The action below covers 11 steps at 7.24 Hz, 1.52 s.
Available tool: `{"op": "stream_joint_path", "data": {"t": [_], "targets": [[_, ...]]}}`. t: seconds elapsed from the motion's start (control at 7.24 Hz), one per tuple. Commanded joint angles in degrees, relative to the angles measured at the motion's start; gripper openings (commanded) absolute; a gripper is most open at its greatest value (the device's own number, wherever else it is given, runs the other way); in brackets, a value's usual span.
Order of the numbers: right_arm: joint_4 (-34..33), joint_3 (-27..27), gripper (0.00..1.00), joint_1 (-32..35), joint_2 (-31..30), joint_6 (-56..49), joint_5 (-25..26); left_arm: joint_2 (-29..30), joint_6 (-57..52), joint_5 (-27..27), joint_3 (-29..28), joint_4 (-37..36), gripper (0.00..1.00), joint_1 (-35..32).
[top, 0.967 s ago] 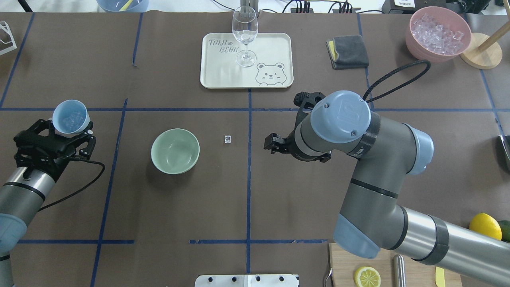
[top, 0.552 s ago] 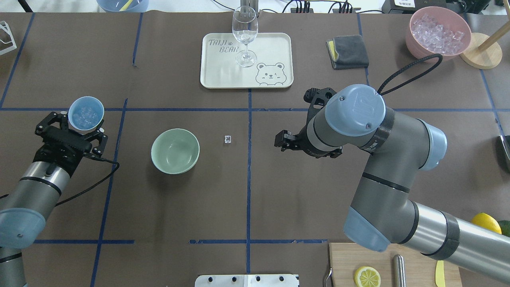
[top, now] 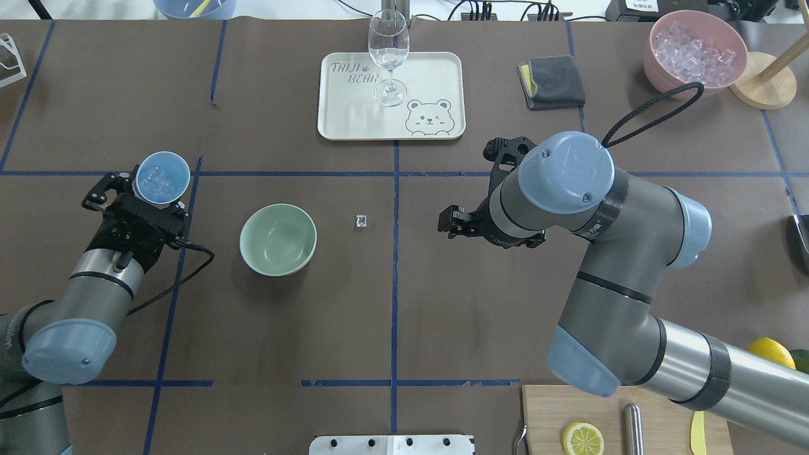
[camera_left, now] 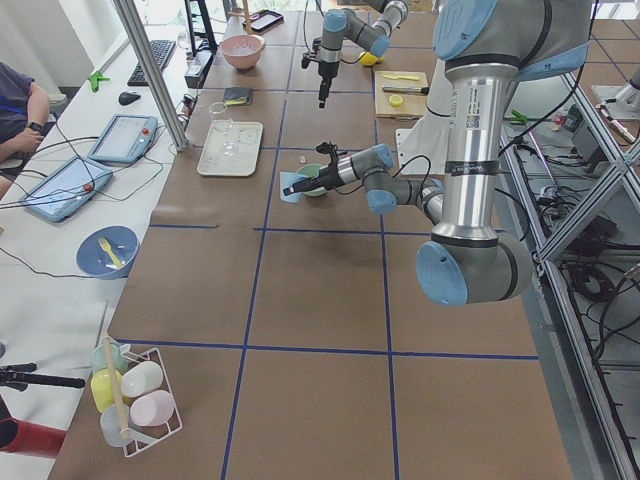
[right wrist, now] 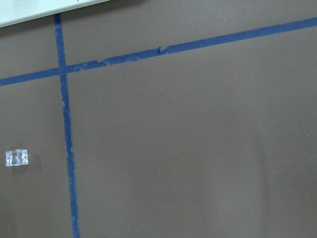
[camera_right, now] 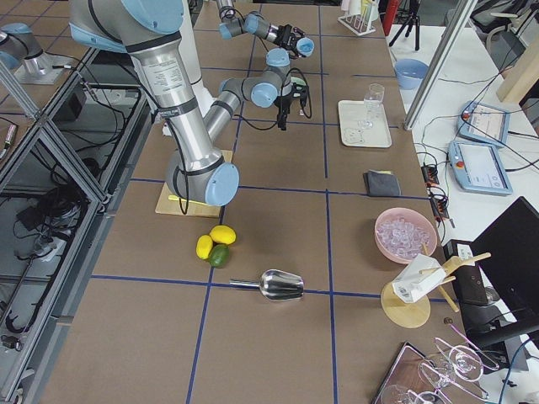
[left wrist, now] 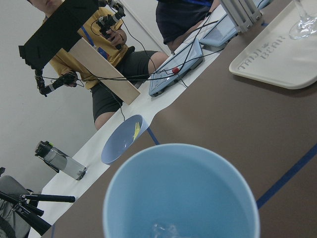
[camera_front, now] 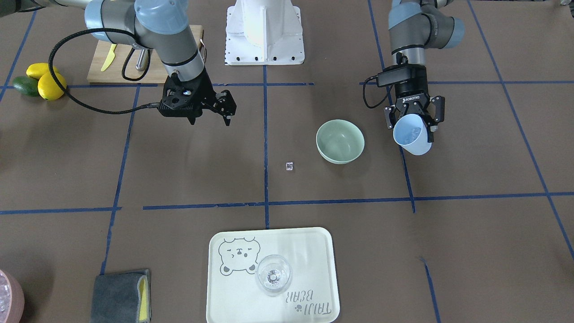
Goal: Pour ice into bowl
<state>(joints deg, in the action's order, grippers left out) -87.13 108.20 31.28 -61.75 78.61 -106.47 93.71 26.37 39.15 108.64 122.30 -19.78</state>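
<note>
Overhead exterior view | left gripper (top: 153,191) clamped on the cup (top: 163,177), ice (top: 158,182) inside, to the bowl's (top: 278,240) left, near but not over it | you likely carry rightward to the bowl before tipping | right gripper (top: 445,222) spread, empty, on the bowl's right, the farther arm.

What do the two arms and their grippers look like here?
Both the left arm and the right arm are grey tubes with light blue joint caps; one right cap bears a UR logo. The left gripper and right gripper are black, two-fingered; the left reads ROBOTIQ. A black cable loops from each wrist.
</note>
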Motion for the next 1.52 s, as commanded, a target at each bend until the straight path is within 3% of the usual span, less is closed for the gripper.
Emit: {"op": "stream_joint_path", "data": {"t": [0.0,0.41,0.69,0.83,1.38], "targets": [[0.03,0.00,1.00,0.01,0.05,-0.04,0.12,3.75,0.00,-2.39,0.09,-8.71,0.00,1.40],[0.03,-0.09,1.00,0.09,0.14,-0.04,0.30,8.49,-0.18,-6.53,0.08,-22.75,0.00,5.26],[0.03,-0.18,1.00,0.09,0.22,-0.04,0.30,15.50,-0.18,-6.54,0.08,-43.34,0.00,6.32],[0.03,-0.18,1.00,0.09,0.31,-0.04,0.30,18.58,-0.18,-6.54,0.09,-50.33,0.00,7.11],[0.03,-0.27,1.00,-0.26,0.58,0.49,0.30,18.70,-0.18,-6.54,0.00,-63.28,0.00,7.82]]}}
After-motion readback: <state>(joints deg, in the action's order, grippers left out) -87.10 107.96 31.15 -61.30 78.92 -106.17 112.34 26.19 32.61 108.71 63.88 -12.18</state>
